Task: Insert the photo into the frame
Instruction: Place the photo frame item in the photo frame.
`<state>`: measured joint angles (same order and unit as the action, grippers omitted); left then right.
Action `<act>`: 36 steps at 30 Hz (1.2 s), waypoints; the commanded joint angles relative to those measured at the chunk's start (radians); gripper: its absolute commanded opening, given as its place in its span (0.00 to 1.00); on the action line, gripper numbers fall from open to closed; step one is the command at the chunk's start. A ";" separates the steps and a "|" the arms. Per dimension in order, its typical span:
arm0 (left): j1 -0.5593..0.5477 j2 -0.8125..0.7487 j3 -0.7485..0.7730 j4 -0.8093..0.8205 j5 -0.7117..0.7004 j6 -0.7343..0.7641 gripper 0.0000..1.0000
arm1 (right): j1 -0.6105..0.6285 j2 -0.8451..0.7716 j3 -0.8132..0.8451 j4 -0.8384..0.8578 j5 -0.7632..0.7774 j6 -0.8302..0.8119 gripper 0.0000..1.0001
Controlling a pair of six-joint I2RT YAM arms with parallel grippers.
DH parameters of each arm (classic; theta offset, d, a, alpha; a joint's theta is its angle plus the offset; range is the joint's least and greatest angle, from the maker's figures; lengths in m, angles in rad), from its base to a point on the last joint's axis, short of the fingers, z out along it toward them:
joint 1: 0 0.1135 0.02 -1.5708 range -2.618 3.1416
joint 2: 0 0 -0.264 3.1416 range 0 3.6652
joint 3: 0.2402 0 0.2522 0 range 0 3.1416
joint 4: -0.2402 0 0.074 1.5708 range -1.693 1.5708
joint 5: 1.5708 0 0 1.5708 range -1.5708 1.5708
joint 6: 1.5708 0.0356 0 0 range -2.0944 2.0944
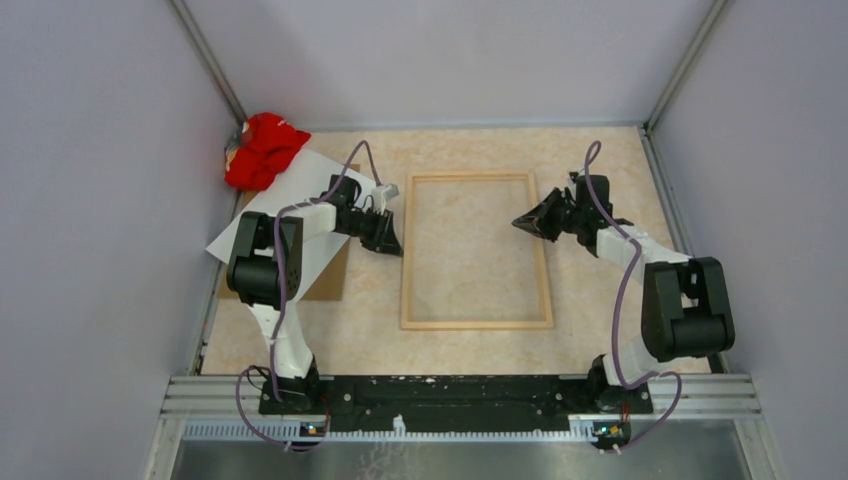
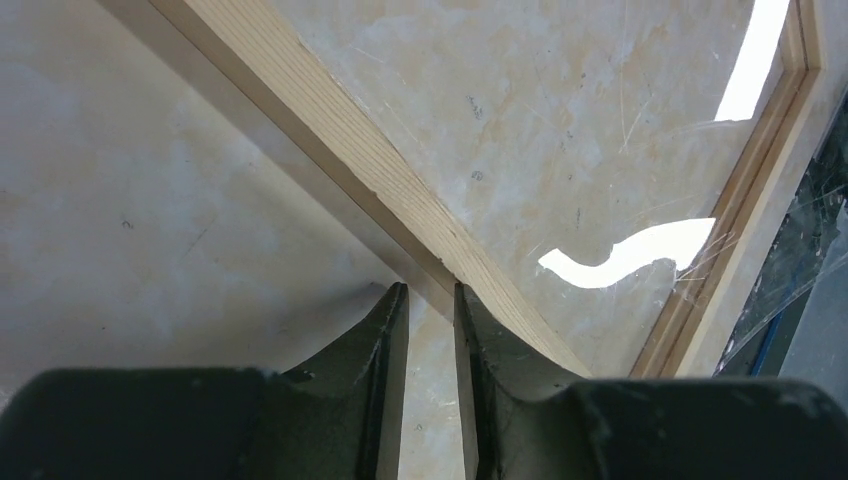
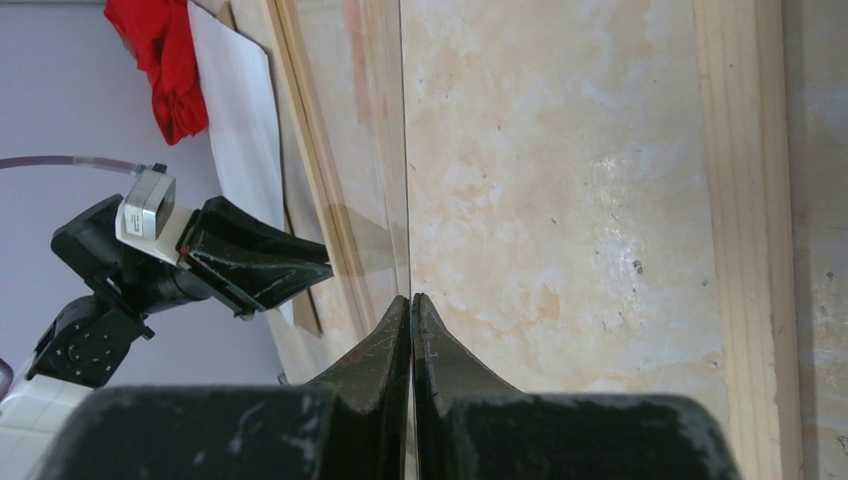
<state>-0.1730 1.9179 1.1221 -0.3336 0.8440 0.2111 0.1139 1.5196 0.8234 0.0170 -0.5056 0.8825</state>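
The frame of light wood lies flat mid-table. The photo lies whitish back up at the left, on a brown backing board, under my left arm. My left gripper sits low at the frame's left rail. Its jaws stand slightly open with only table showing between them. My right gripper hangs over the frame's right side, shut on the edge of a thin clear pane seen edge-on. Glare in the left wrist view shows the pane over the frame opening.
A red cloth is bunched in the back left corner by the photo's far end. Grey walls close in the table on three sides. The metal base rail runs along the near edge.
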 commanded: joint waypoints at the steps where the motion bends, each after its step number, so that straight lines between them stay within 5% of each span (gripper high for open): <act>1: 0.002 -0.018 0.027 0.001 0.010 0.014 0.30 | -0.015 0.017 0.027 0.033 -0.050 -0.032 0.00; 36: -0.002 0.042 0.035 0.018 0.017 0.010 0.21 | 0.032 -0.079 -0.061 0.545 -0.231 0.086 0.00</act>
<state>-0.1730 1.9404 1.1313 -0.3363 0.8524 0.2096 0.1219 1.5059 0.7761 0.3855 -0.6952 0.9291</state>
